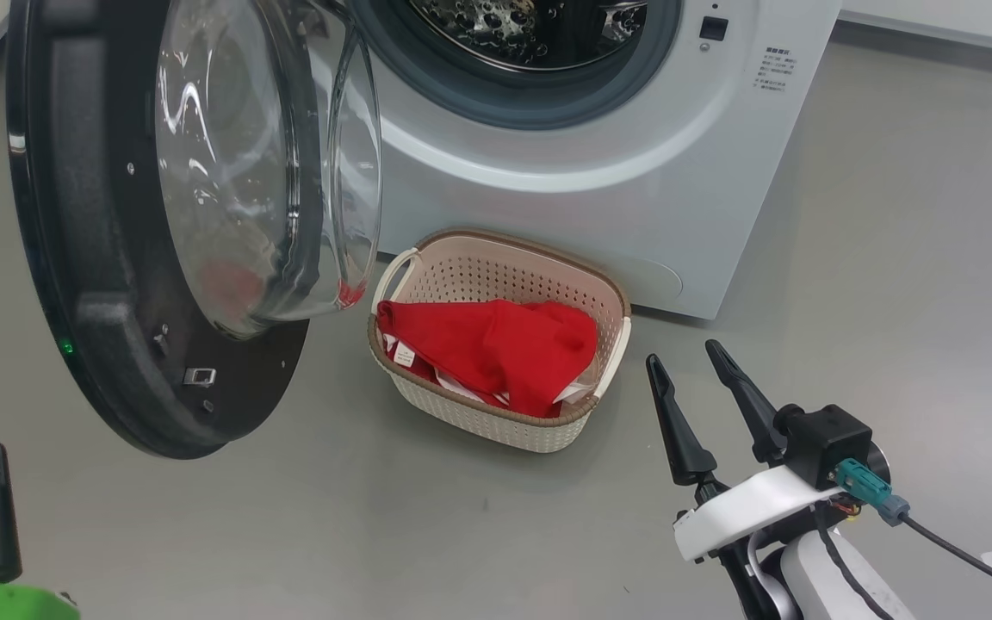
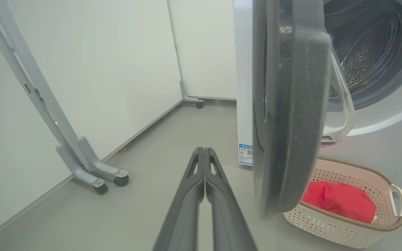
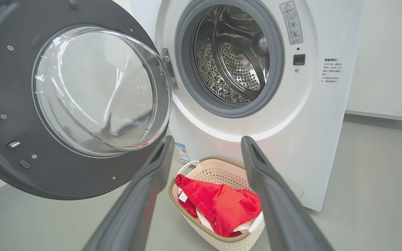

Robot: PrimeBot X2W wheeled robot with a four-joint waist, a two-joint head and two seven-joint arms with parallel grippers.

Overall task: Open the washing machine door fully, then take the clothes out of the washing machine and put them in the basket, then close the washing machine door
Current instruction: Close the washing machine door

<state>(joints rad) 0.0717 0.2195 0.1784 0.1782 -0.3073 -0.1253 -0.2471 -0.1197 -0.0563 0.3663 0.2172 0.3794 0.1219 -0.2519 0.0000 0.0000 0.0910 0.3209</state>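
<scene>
The washing machine (image 1: 599,172) (image 3: 312,132) stands with its round black door (image 1: 100,258) (image 3: 9,83) (image 2: 291,111) swung wide open to the left, the glass bowl bulging inward. I see bare steel in the drum (image 3: 236,59). The red clothes (image 1: 496,344) (image 3: 222,205) (image 2: 337,200) lie in the cream basket (image 1: 505,258) (image 3: 218,169) (image 2: 344,230) on the floor in front of the machine. My right gripper (image 1: 684,353) (image 3: 206,139) hangs open to the right of the basket, nothing between its fingers. My left gripper (image 2: 204,150) is shut and empty, just left of the door's edge.
Grey floor (image 1: 892,258) spreads around the machine. A white wall panel on wheeled grey feet (image 2: 96,174) stands to the left of the machine. A dark cable (image 1: 952,551) runs from my right wrist.
</scene>
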